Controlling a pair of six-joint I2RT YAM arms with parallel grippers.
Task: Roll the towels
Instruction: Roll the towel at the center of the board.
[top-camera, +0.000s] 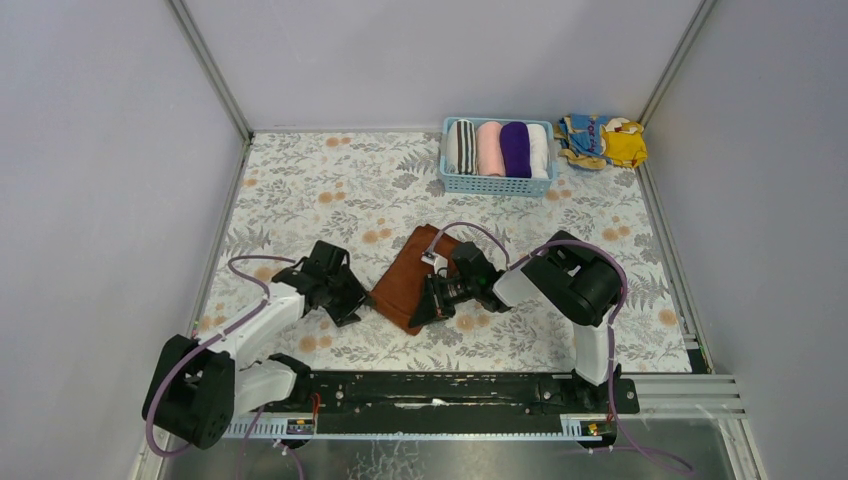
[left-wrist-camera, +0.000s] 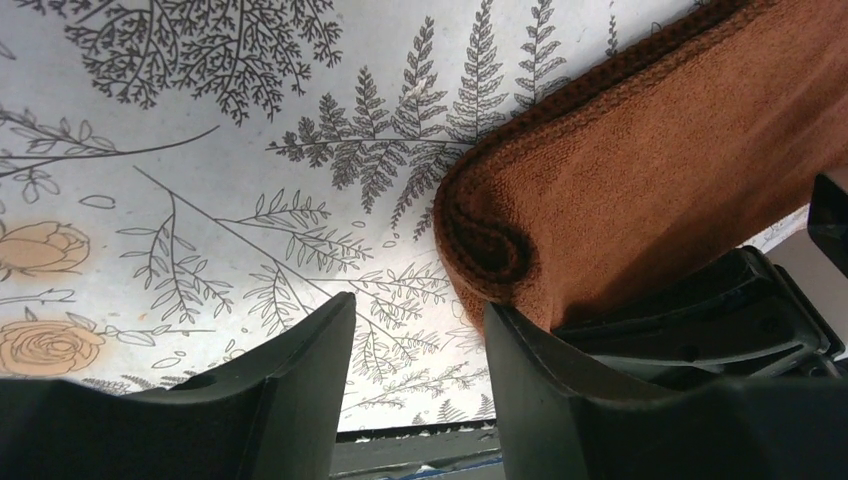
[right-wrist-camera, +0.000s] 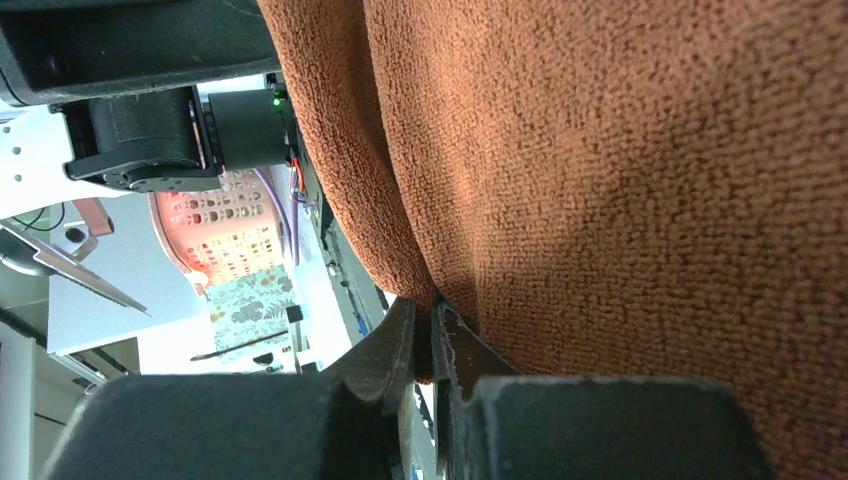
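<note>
Right end effector (right-wrist-camera: 425, 320) pinches rust-brown towel (right-wrist-camera: 600, 200) edge; left end effector (left-wrist-camera: 420, 310) open, low beside it.

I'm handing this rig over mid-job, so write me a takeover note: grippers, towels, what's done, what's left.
Left gripper: open, empty, beside the rolled end of the rust-brown towel.
Right gripper: shut on a fold of that towel.
Purple towel: rolled, standing in the blue basket at the far side of the table.
Done: purple towel; the brown roll is started at one end.
Left: finish rolling the rust-brown towel, then probably basket it.
</note>
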